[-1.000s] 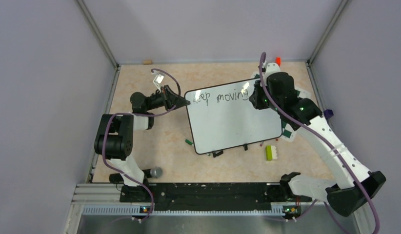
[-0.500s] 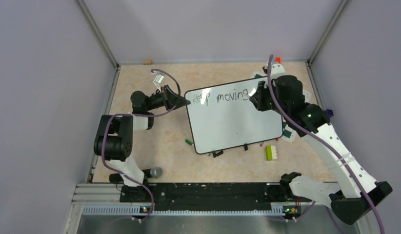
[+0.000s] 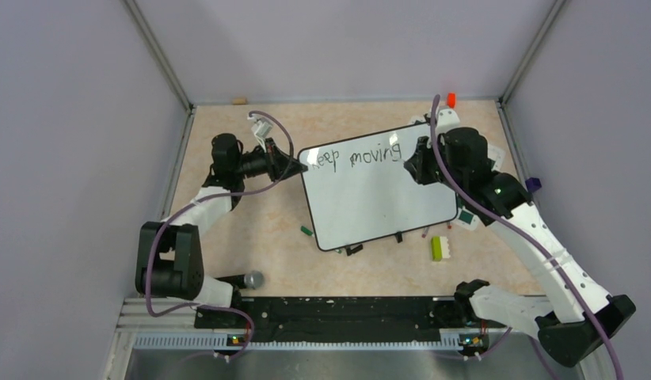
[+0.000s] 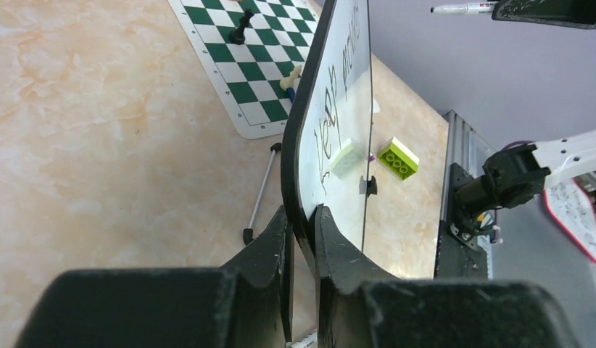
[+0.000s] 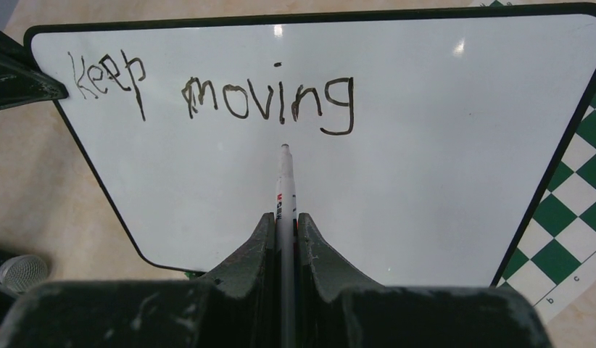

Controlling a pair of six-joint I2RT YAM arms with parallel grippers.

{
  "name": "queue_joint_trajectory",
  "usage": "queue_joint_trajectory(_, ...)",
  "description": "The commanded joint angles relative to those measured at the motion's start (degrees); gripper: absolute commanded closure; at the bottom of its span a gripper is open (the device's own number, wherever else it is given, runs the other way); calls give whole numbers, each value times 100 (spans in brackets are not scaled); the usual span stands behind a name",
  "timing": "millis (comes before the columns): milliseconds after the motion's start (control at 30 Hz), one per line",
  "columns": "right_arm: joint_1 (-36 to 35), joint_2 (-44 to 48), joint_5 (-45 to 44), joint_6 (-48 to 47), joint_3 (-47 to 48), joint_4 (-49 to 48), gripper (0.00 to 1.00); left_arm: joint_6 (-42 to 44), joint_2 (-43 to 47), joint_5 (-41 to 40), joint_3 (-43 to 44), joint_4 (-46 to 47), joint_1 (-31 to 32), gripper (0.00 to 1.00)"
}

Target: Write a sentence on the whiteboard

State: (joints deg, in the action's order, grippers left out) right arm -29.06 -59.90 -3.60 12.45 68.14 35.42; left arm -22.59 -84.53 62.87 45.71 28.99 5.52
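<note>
1. Whiteboard (image 3: 386, 202) is standing tilted near the middle of the table. The left gripper (image 4: 302, 217) is pinching its rim at the corner beside "Keep", jaws nearly shut.
2. The right gripper (image 5: 284, 217) is clamping a marker (image 5: 284, 177) tightly, its long axis aiming at the board and its tip just under "moving".
3. The sentence (image 5: 208, 94) is reading only "Keep moving". The next word is probably going on the bare face below, nearest the right arm.
4. The left wrist view is showing the tip apart from the face; the right wrist view is hiding that gap.
</note>
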Motion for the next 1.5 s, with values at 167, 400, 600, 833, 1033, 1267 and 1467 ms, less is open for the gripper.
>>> queue_joint_trajectory(167, 58, 178, -82, 51, -112, -117, 100, 1630, -355, 387, -51, -1194, 134, 90)
queue_joint_trajectory(400, -11, 137, 7, 241, -248, -193, 100, 1310, -303, 313, -163, -836, 134, 90)
queue_joint_trajectory(600, -1061, -276, -908, 523, -237, -241, 100, 884, -329, 650, -248, -80, 143, 90)
queue_joint_trajectory(833, -2204, -901, -1933, 914, 27, -295, 100, 870, -345, 913, -238, -21, 203, 89)
queue_joint_trajectory(1033, -2704, -1243, -2352, 972, 115, -522, 100, 959, -284, 903, -222, -208, 213, 89)
queue_joint_trajectory(1267, -3055, -1533, -2723, 853, 288, -887, 100, 1011, -243, 936, -195, -306, 230, 88)
queue_joint_trajectory(1467, -3270, -1988, -3161, 686, 617, -873, 100, 1025, -193, 948, -189, -337, 230, 88)
